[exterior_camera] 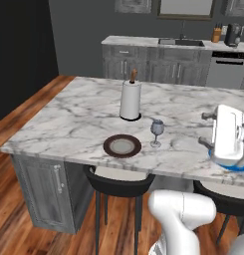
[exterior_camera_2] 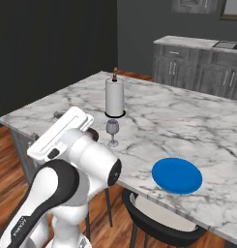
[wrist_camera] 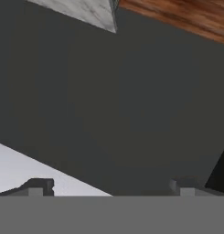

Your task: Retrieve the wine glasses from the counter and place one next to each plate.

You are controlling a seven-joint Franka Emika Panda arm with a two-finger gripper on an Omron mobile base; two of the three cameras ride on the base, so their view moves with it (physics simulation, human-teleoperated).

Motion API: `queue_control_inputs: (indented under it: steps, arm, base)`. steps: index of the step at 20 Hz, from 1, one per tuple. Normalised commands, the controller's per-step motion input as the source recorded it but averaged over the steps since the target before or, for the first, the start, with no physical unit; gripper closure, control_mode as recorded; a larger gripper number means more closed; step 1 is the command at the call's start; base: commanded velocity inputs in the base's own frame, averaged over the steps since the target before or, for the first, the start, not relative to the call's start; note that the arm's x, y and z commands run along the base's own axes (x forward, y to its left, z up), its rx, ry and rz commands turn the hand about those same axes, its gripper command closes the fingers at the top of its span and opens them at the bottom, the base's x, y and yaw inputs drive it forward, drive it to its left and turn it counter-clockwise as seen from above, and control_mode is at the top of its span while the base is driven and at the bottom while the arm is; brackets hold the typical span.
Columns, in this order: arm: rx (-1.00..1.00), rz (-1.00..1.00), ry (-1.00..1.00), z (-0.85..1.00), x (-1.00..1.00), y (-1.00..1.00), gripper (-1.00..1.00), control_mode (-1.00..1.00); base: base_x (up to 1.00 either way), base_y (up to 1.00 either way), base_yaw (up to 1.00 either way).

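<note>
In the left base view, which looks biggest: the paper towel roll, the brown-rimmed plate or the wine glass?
1. Paper towel roll, though it stands farther back.
2. Brown-rimmed plate, wide but flat.
3. Wine glass, clearly smallest.

Paper towel roll (exterior_camera: 130, 99) upright on island (exterior_camera: 68, 119), 2 stools (exterior_camera: 118, 184) tucked under

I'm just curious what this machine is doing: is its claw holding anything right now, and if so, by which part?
Nothing is held. The gripper stands open with nothing between its fingertips. One wine glass stands free on the island beside the brown-rimmed plate.
</note>
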Motion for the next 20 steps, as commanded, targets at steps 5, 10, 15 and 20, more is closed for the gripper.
queue_control_inputs:
  steps: [5, 10, 15, 20]
  arm:
    - [0.00, 0.00, 0.00, 0.00, 0.00, 0.00, -1.00, 1.00]
    - [0.00, 0.00, 0.00, 0.00, 0.00, 0.00, -1.00, 1.00]
    - [0.00, 0.00, 0.00, 0.00, 0.00, 0.00, -1.00, 1.00]
    - [0.00, 0.00, 0.00, 0.00, 0.00, 0.00, -1.00, 1.00]
  base:
    - [-0.98, 0.82, 0.15]
    - [-0.32, 1.00, 0.01]
    - [0.21, 1.00, -0.10]
    - [0.14, 1.00, -0.12]
